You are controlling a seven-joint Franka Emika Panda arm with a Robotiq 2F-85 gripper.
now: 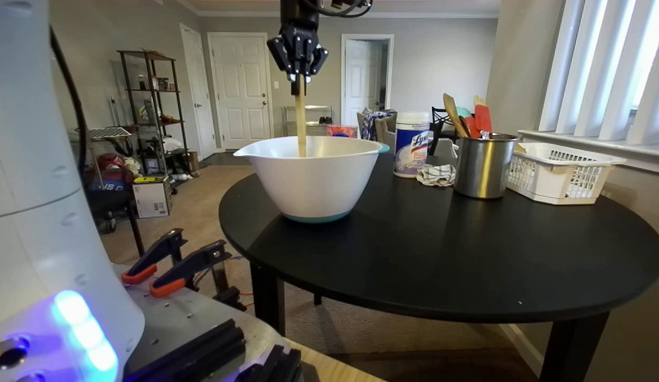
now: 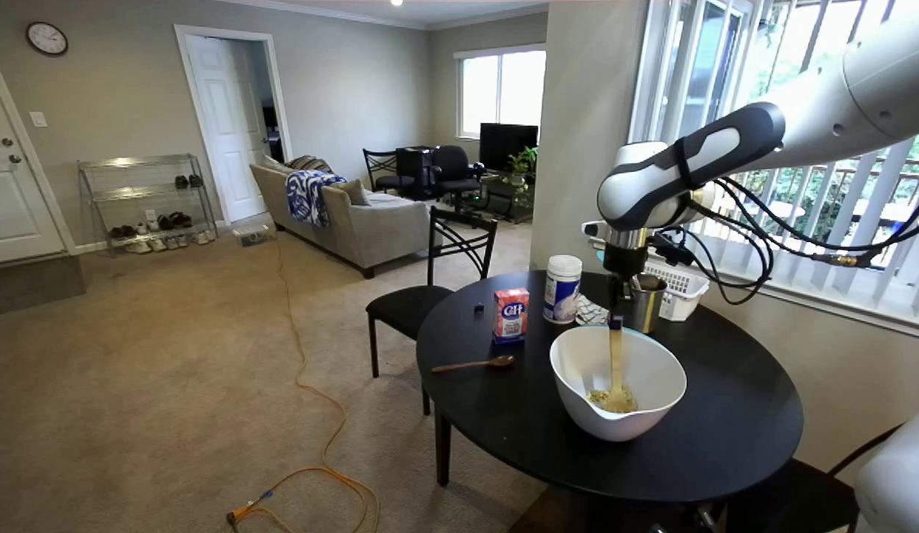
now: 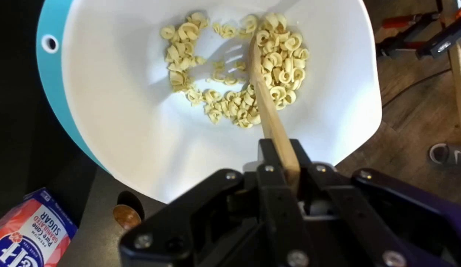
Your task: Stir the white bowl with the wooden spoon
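The white bowl (image 1: 319, 183) stands upright near the edge of the black table; it also shows in an exterior view (image 2: 622, 427) and the wrist view (image 3: 115, 92). Its base and handle are teal. My gripper (image 1: 301, 85), above the bowl, is shut on the top of the wooden spoon's handle (image 1: 301, 119); the jaws (image 3: 283, 155) clamp it in the wrist view. The spoon (image 3: 268, 107) points down into the bowl, nearly upright. Its tip is among curled pasta (image 3: 284, 70) on the bowl's floor. The pasta lies in an uneven ring, thickest beside the spoon.
On the black table (image 1: 467, 254) are a wipes canister (image 1: 412, 146), a crumpled cloth (image 1: 436, 175), a metal cup (image 1: 480, 167) with utensils and a white basket (image 1: 552, 183). A sugar box (image 2: 511, 314) and a brown spoon (image 2: 467, 366) lie beyond the bowl's side.
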